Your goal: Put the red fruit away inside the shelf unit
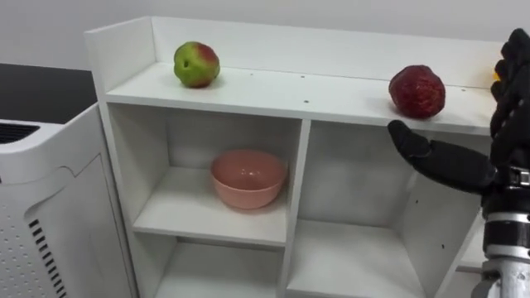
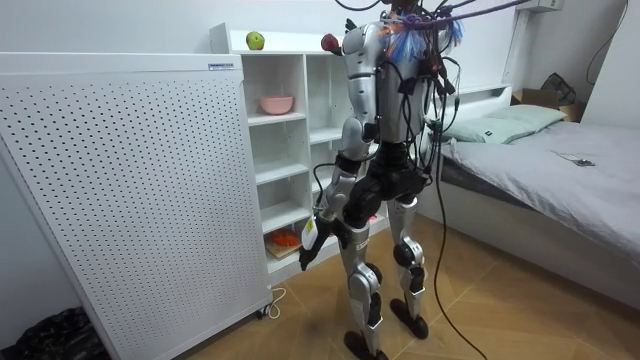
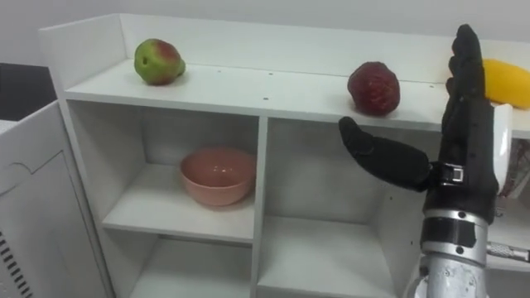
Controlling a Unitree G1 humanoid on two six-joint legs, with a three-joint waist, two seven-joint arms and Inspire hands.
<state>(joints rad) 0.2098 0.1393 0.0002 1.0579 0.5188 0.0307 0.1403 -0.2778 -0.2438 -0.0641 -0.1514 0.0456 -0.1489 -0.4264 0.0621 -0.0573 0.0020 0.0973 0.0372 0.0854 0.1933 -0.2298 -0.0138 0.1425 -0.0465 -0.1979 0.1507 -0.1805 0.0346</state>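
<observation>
The right robot hand (image 3: pixel 462 141) is raised in front of the closet (image 1: pixel 273 89), spread wide and holding nothing: its fingers point straight up to 12 o'clock and its thumb sticks out toward 9 o'clock. It stands before the right end of the top shelf and the upper right compartment. Three fruits lie on that top shelf. One red apple (image 3: pixel 373 87) sits just beside the hand at its 10 o'clock, above the thumb and apart from it. One yellow fruit (image 3: pixel 508 82) lies at the hand's 2 o'clock, with the upright fingers covering its near end. One green apple with a red blush (image 3: pixel 159 61) rests well off at 10 o'clock, near the shelf's left wall. At the hand's 8 o'clock, one pink bowl (image 3: pixel 218 175) stands upright in the upper left compartment. The upper right compartment lies half hidden behind the thumb and palm. In the room view the robot stands upright, close to the closet and facing it. The left robot hand (image 2: pixel 309 240) hangs by its thigh, and I cannot tell how it is set. Something orange (image 2: pixel 285 238), too small to name, lies in a low compartment. One white perforated panel (image 2: pixel 130 190) stands at the closet's 9 o'clock, and one bed (image 2: pixel 560 165) with a pillow (image 2: pixel 500 124) stands at its 3 o'clock.
</observation>
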